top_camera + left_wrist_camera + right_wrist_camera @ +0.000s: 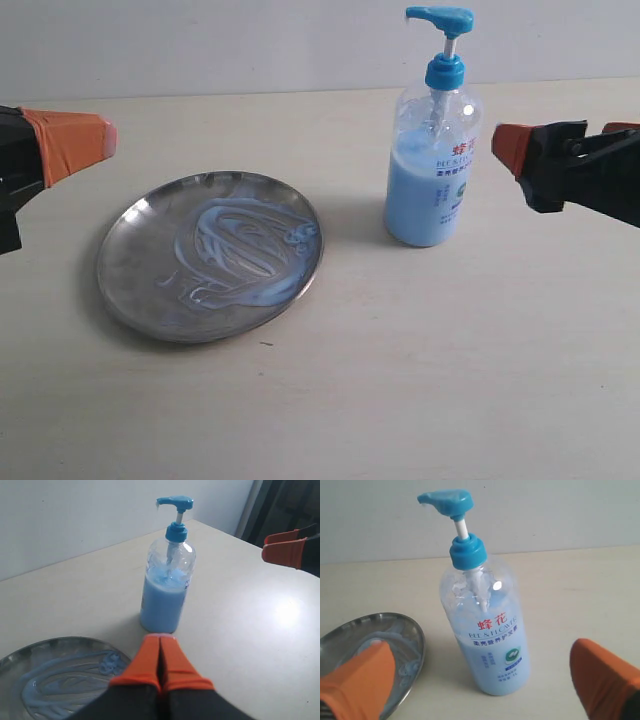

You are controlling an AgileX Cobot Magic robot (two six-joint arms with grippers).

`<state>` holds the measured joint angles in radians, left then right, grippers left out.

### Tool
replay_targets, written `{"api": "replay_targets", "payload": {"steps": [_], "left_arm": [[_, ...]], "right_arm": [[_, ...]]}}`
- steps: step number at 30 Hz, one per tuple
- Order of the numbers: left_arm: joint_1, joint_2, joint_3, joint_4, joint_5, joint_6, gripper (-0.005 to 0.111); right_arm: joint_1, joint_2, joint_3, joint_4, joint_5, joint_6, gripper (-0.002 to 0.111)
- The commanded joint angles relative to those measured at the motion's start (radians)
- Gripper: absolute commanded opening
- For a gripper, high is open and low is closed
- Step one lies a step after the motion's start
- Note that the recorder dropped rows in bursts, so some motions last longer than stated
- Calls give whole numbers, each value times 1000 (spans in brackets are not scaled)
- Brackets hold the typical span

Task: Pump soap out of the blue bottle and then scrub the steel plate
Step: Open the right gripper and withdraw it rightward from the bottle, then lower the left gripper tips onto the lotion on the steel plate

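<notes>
Blue bottle [432, 170] stands upright on the worktop [450, 380], just beside the steel plate [135, 260], which is smeared with swirled soap [240, 250]. Right claw [481, 680] is released, spread wide, facing the bottle without touching it. Left claw [160, 642] is clenched on nothing, near the plate. Nothing stands between claws and bottle. Both arms are cut off at the picture edges; the label's small print is illegible.

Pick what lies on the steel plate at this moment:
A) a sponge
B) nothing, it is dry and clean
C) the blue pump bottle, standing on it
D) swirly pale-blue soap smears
D: the steel plate is streaked with swirly pale-blue soap smears, while the blue pump bottle stands upright beside it, clear of the rim, and no sponge shows.
</notes>
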<state>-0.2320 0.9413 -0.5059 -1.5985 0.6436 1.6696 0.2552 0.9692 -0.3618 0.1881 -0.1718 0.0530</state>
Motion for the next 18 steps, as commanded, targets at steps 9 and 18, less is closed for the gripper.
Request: {"api": "replay_targets", "payload": {"steps": [9, 18], "left_arm": [[2, -5, 5, -42, 104, -5, 0], [2, 248, -54, -43, 184, 51, 0]], "right_arm": [[0, -26, 6, -8, 12, -6, 58], [0, -26, 6, -6, 13, 2, 40]]}}
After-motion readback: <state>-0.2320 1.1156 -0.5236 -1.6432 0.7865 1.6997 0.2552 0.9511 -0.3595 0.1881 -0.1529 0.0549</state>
